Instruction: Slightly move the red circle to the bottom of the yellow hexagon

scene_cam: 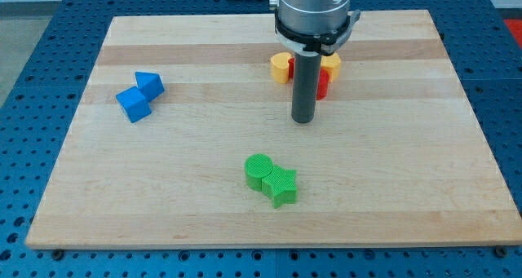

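My tip [303, 120] rests on the board just below a cluster of blocks near the view's top centre. The rod hides the middle of that cluster. A yellow block [281, 68] shows to the rod's left and another yellow block [331, 63], possibly the hexagon, to its right. A red block [323, 84] peeks out right of the rod, below the right yellow block; its round shape cannot be made out. My tip is slightly below and left of the red block.
Two blue blocks [139, 96] touch each other at the view's left. A green circle [258, 170] and a green star [281, 187] touch at bottom centre. The wooden board [424, 188] lies on a blue perforated table.
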